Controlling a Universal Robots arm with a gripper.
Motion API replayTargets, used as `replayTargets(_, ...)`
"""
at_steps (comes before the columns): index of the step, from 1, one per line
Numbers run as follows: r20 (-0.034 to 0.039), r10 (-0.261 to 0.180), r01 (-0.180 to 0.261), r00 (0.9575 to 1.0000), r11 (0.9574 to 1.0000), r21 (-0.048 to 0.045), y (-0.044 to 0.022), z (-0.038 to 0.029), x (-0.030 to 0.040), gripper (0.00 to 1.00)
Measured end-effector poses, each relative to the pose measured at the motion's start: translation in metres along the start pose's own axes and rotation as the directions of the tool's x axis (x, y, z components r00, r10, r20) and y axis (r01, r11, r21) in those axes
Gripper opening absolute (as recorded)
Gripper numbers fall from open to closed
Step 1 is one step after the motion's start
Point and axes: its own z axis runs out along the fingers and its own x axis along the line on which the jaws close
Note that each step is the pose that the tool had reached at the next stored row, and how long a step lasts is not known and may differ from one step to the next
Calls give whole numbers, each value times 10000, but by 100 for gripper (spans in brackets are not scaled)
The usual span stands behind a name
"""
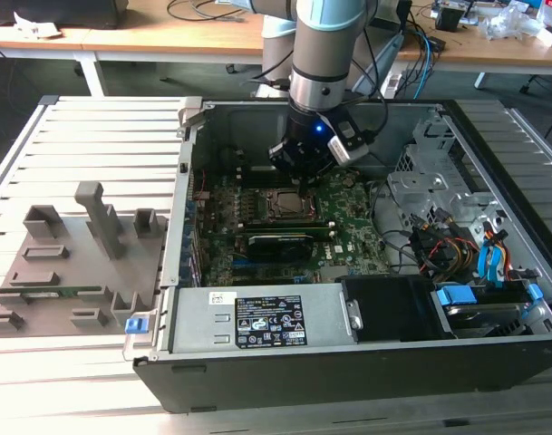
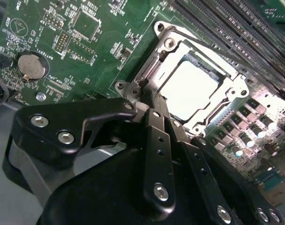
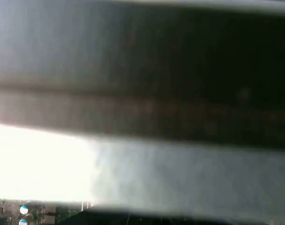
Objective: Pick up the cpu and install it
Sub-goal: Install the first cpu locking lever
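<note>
The arm's hand (image 1: 300,172) hovers low inside the open computer case (image 1: 348,362), right above the socket (image 1: 283,204) on the green motherboard (image 1: 348,231). In the second wrist view the cpu (image 2: 191,91) sits flat inside the socket's metal frame (image 2: 165,51), silvery top catching the light. The hand (image 2: 154,115) is just beside it; it is clenched shut, holding nothing.

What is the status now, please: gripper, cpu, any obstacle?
Gripper low inside the open case, just above the socket; fingers shut, holding nothing. Cpu seated flat in the socket frame. Nothing lies on the cpu.
</note>
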Motion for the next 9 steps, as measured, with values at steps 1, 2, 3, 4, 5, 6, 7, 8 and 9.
replayTargets(1, 0, 0, 0, 10000, 10000, -1, -21, 1, 2, 11)
replayTargets(2, 0, 0, 0, 10000, 10000, 0, -42, 1, 4, 11)
replayTargets(3, -1, 0, 0, 10000, 10000, 1, -52, 2, 4, 11)
replayTargets(4, 0, 0, 0, 10000, 10000, 1, -66, 2, 6, 11)
replayTargets(5, 0, 0, 0, 10000, 10000, 1, -92, 3, 8, 11)
replayTargets(6, 0, 1, -1, 10000, 10000, 3, -101, 4, 9, 11)
replayTargets(7, -3, 1, -1, 10000, 10000, 18, -102, 1, 9, 11)
replayTargets(8, -3, -1, 1, 10000, 10000, 33, -102, -4, 8, 11)
replayTargets(9, -5, 0, 0, 10000, 10000, 52, -102, -12, 9, 11)
